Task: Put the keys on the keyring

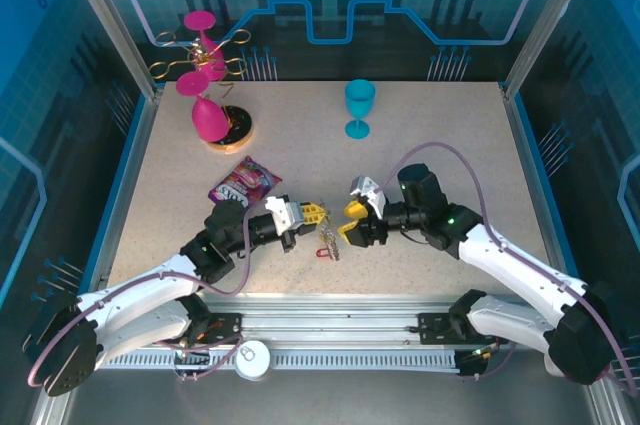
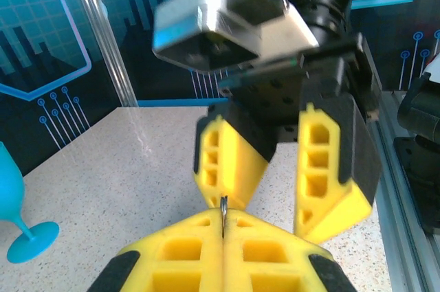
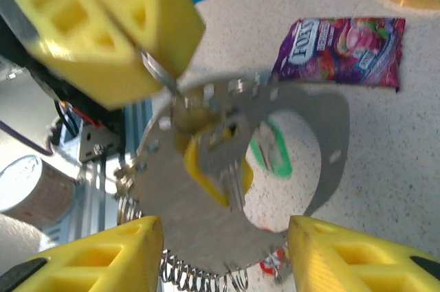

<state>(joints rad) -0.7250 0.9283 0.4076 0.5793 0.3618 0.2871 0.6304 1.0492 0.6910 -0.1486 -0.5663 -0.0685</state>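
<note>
My left gripper (image 1: 308, 216) is shut on the thin metal edge of the keyring (image 2: 223, 207), which stands upright between its yellow pads. In the right wrist view the left gripper (image 3: 155, 66) holds the keyring (image 3: 180, 218) from above, and a grey metal crescent, coiled wire, a yellow piece (image 3: 203, 181), a green tag (image 3: 278, 156) and a red clip (image 3: 271, 265) hang below. Blurred silver keys (image 3: 232, 160) dangle in the middle of the bunch. My right gripper (image 3: 225, 264) is open, its fingers just short of the bunch without touching it. From above, the bunch (image 1: 328, 239) hangs between both grippers.
A purple candy packet (image 1: 243, 181) lies behind the left gripper. A blue goblet (image 1: 359, 105) stands at the back centre. Pink goblets on a black-and-tan disc (image 1: 238, 131) and a gold wire rack (image 1: 196, 51) occupy the back left. The table's near rail runs along its front edge.
</note>
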